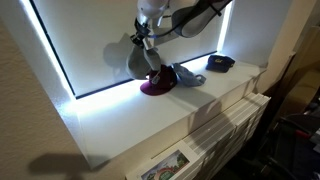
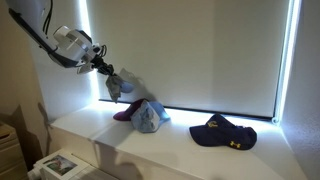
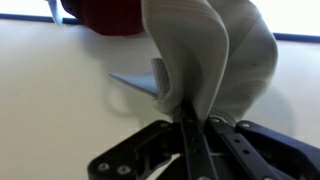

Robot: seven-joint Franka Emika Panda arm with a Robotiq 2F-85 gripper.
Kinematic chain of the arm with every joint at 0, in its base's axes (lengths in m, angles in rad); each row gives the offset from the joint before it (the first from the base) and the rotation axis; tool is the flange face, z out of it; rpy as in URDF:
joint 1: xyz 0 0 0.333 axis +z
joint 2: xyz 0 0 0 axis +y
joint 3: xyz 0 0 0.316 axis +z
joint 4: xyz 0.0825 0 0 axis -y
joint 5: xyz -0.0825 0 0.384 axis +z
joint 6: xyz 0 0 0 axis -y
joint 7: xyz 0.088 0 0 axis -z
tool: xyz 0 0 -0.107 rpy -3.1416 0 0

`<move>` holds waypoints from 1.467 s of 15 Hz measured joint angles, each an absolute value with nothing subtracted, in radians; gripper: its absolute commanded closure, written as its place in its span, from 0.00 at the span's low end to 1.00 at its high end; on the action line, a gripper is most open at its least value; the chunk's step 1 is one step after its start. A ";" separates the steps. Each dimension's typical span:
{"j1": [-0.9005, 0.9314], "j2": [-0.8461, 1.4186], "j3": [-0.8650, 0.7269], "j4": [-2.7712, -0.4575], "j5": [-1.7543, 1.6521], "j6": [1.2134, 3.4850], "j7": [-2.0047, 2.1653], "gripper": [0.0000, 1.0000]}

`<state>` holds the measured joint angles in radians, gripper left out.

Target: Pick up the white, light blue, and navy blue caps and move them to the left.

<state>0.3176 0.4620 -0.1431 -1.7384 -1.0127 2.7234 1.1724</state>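
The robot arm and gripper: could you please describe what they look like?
The arm has a rounded, pale grey wrist section with darker links behind it. The gripper is black, built from slim bolted linkage bars, as the wrist view shows.

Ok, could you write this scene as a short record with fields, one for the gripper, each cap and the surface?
gripper: shut on the white cap
white cap: hanging in the air, off the white ledge
maroon cap: on the ledge, under the held cap
light blue cap: on the ledge, touching the maroon cap
navy blue cap: on the ledge, apart from the others
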 measured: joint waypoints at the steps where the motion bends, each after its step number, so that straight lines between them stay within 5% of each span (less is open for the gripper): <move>1: 0.313 0.469 -0.127 -1.739 -0.991 2.750 1.121 0.99; 8: 0.239 0.502 0.075 -1.752 -0.777 2.812 0.669 0.99; 9: 0.212 0.512 0.116 -1.752 -0.754 2.812 0.595 0.71; 11: 0.169 0.531 0.163 -1.748 -0.719 2.812 0.472 0.64; 15: 0.132 0.556 0.146 -1.710 -0.720 2.819 0.426 0.34; 16: 0.128 0.560 0.133 -1.698 -0.720 2.823 0.429 0.53; 18: 0.124 0.560 0.128 -1.693 -0.720 2.823 0.429 0.40; 19: 0.126 0.560 0.128 -1.693 -0.720 2.823 0.429 0.09; 22: 0.154 0.553 0.071 -1.688 -0.741 2.824 0.552 0.02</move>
<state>0.1542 0.5525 0.0713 -1.6883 -0.7412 2.8241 0.5523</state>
